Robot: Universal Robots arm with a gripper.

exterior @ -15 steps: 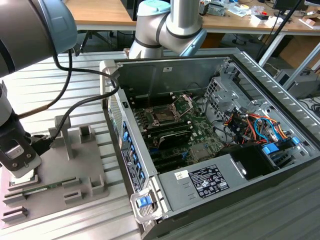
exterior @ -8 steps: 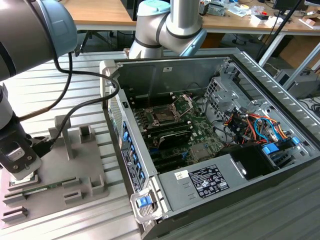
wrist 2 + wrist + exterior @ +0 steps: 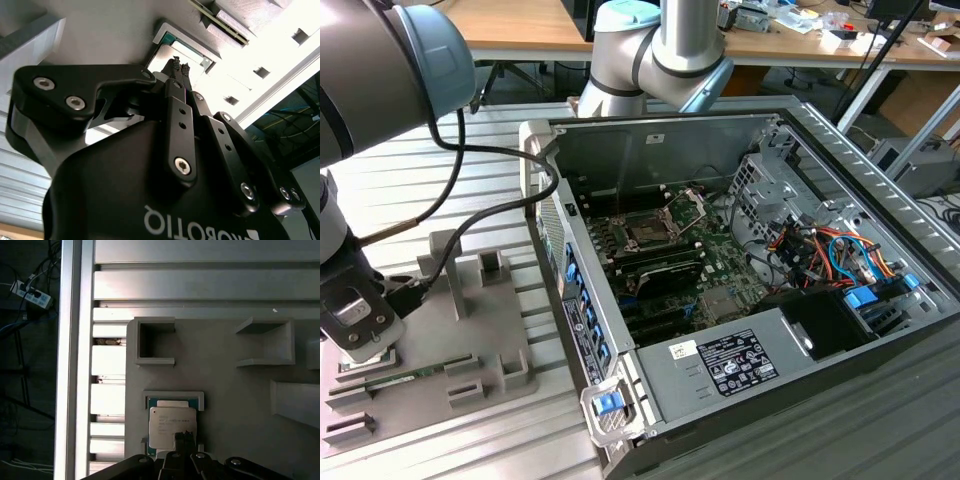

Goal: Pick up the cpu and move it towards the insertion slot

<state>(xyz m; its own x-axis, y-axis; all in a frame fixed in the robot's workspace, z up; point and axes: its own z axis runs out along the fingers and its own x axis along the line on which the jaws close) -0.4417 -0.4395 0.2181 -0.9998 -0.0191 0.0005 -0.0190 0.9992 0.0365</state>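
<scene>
Clenched gripper (image 3: 184, 435) hovers over cpu (image 3: 167, 424) in gray fixture (image 3: 225, 390) on slatted aluminium table (image 3: 200, 285).

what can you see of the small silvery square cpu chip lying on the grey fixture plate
The cpu is a flat square chip with a silvery metal top, faint print on it and a thin teal-green rim. It lies flat in a shallow framed pocket of the grey fixture plate. The black gripper hangs right over it, fingertips together, covering part of its top. Whether they touch it cannot be told.
</scene>
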